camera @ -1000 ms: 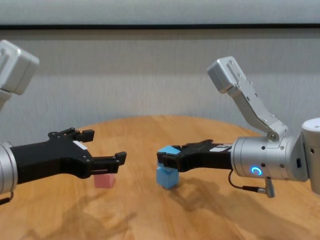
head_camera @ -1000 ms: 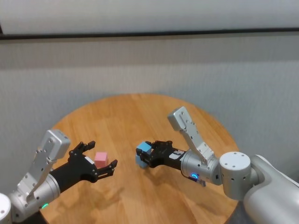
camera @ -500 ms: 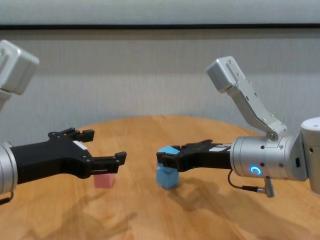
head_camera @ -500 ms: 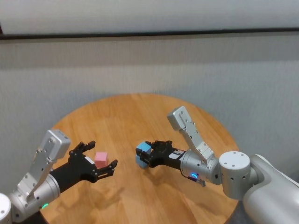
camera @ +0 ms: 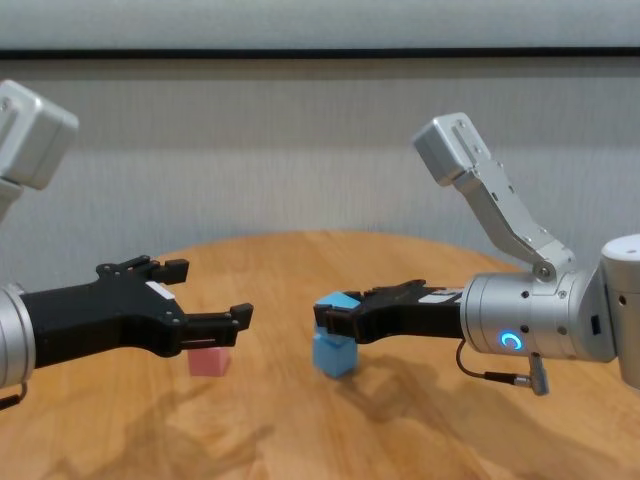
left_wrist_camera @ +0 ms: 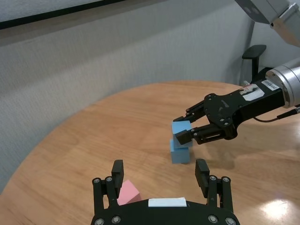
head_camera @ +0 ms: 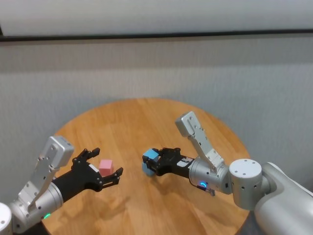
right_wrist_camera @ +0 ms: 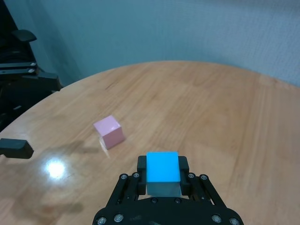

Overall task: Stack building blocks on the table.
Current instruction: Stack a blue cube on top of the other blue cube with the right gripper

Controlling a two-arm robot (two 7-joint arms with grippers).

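My right gripper (head_camera: 152, 159) is shut on a light blue block (head_camera: 150, 155), holding it on top of a second light blue block (head_camera: 145, 169) that stands on the round wooden table (head_camera: 146, 117). The two look in contact, the upper one a little offset (left_wrist_camera: 181, 127). The chest view shows the same pair, upper block (camera: 338, 302) over lower block (camera: 333, 354). A pale pink block (head_camera: 105, 166) lies on the table to the left. My left gripper (head_camera: 107, 160) hovers open well above the table, in front of the pink block (left_wrist_camera: 127, 193).
The table's round edge curves close behind and to both sides. A grey wall stands beyond it, and a dark office chair (left_wrist_camera: 253, 51) sits past the far edge. Bare wood (camera: 400, 420) lies in front of the blocks.
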